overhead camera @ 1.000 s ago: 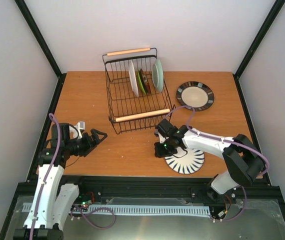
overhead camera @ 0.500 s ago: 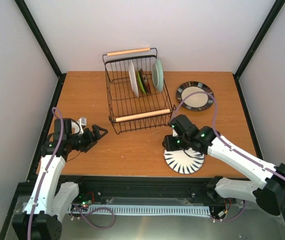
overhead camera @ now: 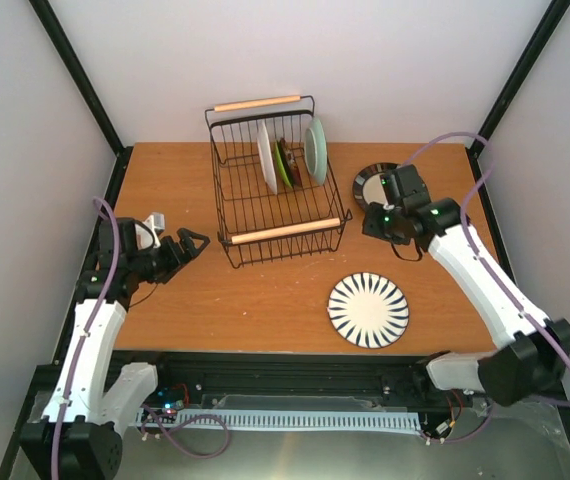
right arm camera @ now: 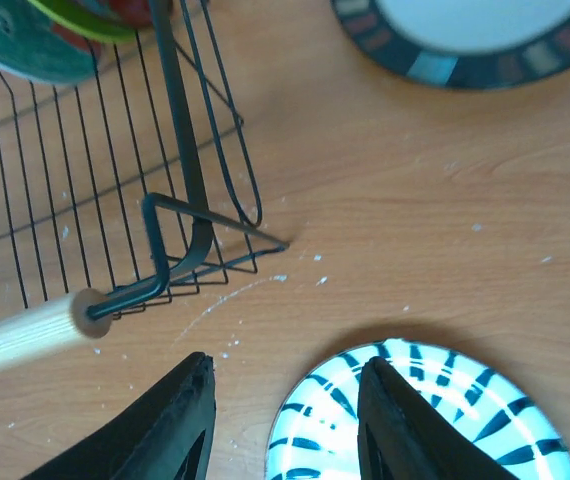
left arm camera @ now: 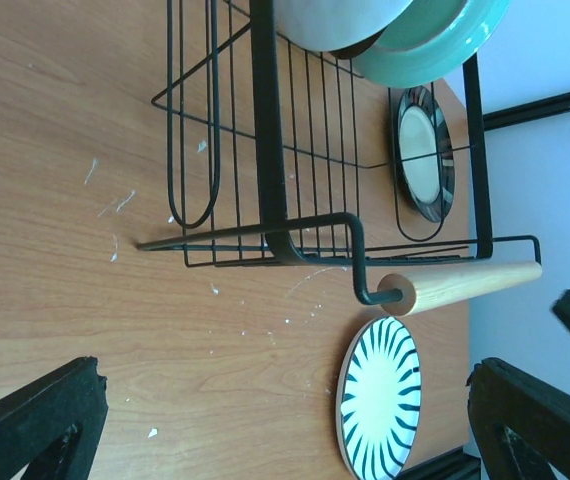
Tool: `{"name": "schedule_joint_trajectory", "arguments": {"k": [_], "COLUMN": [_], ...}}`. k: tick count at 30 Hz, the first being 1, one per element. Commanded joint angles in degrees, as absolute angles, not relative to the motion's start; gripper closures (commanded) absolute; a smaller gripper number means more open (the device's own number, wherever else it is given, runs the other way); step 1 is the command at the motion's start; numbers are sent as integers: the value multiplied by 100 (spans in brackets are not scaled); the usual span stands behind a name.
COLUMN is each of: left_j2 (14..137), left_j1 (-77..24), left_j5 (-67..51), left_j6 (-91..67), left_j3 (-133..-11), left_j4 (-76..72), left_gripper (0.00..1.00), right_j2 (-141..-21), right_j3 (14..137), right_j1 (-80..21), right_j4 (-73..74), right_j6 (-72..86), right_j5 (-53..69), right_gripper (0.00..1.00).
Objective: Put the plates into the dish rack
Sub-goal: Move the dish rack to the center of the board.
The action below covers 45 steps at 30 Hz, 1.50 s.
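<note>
The left end effector [overhead camera: 193, 243], at the left of the frame, and the right end effector [overhead camera: 375, 226], near the black-rimmed plate [overhead camera: 369, 181] at the upper right, are both open, the left wide and the right only partly, and hold nothing, while the striped plate [overhead camera: 367, 310] lies flat on the surface [overhead camera: 265, 290] lower down and the other plates [overhead camera: 268, 158] stand in the dish rack [overhead camera: 285, 231].

There are six plates. Four stand on edge in the single dish rack [overhead camera: 227, 190]: one white plate [overhead camera: 266, 158], one lime green plate [overhead camera: 283, 168], one dark red plate [overhead camera: 293, 166] and one mint green plate [overhead camera: 315, 150]. Two lie flat on the surface [overhead camera: 185, 310]: one striped plate [overhead camera: 367, 310] near, one black-rimmed plate [left arm camera: 423, 152] far right. The rack has two wooden handles [overhead camera: 285, 231], and there are two arms, a left arm [overhead camera: 90, 335] and a right arm [overhead camera: 485, 280].
</note>
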State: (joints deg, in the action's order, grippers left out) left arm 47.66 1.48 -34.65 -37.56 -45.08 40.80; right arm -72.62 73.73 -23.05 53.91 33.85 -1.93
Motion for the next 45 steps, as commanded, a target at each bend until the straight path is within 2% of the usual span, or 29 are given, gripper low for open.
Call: {"name": "schedule_joint_trajectory", "arguments": {"k": [1,23,25,31,33,40,45], "left_j2": [4779,4825,4844,4957,5003,5125,5218], "left_j1": [126,130,131,128,132,125,131], "left_j5": [-3320,-3239,-3227,-3175,-3163,-3185,-3230], "left_j6": [-3654,-3512,-3494,-3424,-3403,-3375,-3375], "left_j3": [-4824,-4737,-4744,-4789,-4802,-4778,-4755], "left_j4": [4041,4088,4099,4098,4087,4010,3957], "left_gripper": [0,0,0,0,0,0,0], "right_j2": [-7677,-8454,-8573,-8872,-8928,-9323,-9823], "right_j3": [7368,7602,7618,7851,7930,8322,8771], "right_j1": [-2206,-2072,-2070,-1987,-1886,-1248,-993], "right_j4": [5192,4194,4121,4155,4189,4293,4452], "right_j6": [3800,4113,4099,3952,3871,3445,3023], "right_j5": [651,1419,1414,1258,1200,1317,1380], "right_gripper": [58,57,60,92,97,97,92]}}
